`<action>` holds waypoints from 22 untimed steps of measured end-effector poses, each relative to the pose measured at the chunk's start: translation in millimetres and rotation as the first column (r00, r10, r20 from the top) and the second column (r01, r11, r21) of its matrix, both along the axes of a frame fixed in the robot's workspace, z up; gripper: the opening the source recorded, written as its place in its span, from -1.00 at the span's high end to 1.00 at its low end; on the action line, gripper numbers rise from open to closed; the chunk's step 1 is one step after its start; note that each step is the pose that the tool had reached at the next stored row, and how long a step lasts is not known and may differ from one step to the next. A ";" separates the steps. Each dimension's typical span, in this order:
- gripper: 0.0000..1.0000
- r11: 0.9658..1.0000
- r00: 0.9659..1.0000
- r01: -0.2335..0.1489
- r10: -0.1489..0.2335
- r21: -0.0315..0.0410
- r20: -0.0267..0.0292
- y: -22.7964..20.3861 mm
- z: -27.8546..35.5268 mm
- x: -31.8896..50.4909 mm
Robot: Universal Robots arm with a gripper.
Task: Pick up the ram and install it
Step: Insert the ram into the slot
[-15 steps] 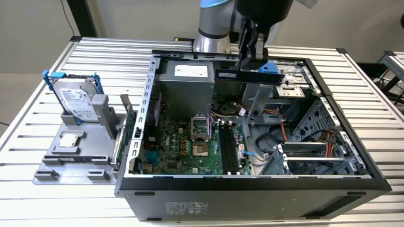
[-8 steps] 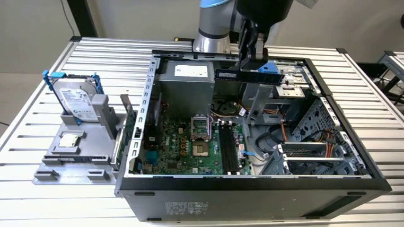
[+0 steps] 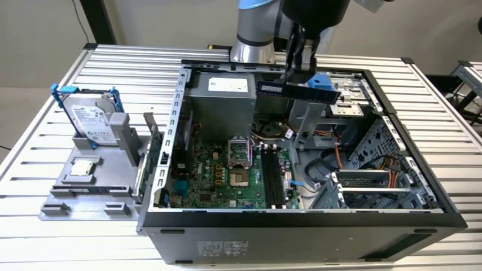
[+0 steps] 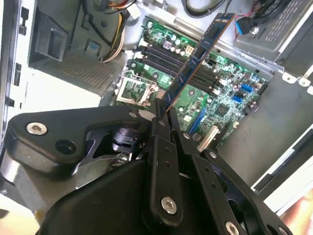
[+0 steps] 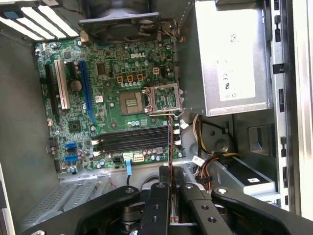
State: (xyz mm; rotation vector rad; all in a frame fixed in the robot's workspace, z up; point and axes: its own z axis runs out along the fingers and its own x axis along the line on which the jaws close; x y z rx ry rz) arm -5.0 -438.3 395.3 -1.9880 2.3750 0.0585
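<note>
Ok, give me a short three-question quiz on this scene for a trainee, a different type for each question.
1. Fill in: the hard drive stands outside the computer case, on the exterior view's ____.
2. What does the gripper hold? A) nothing B) the ram C) the hard drive
3. True or false: the ram is seated in a slot on the motherboard.
Key: 1 left. 2 B. 3 false; it is held above the motherboard.

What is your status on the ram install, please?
Gripper jaws shut on the ram. Ram held aloft over the open case, not yet in the memory slots. Slots look empty; nothing seen blocking them.
</note>
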 end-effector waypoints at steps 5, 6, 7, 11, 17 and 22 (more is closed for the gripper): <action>1.00 0.997 0.997 0.080 -0.080 0.000 0.000 0.0 0.1 0.0; 1.00 0.995 0.995 0.096 -0.096 0.000 0.000 0.0 0.1 0.0; 1.00 0.994 0.994 0.111 -0.111 0.000 0.000 0.0 0.1 0.0; 1.00 0.986 0.986 0.168 -0.168 0.000 0.000 0.0 0.1 0.0; 1.00 0.968 0.968 0.250 -0.250 0.000 0.000 0.0 0.0 0.0; 1.00 0.949 0.949 0.315 -0.315 0.000 0.000 0.0 0.1 0.0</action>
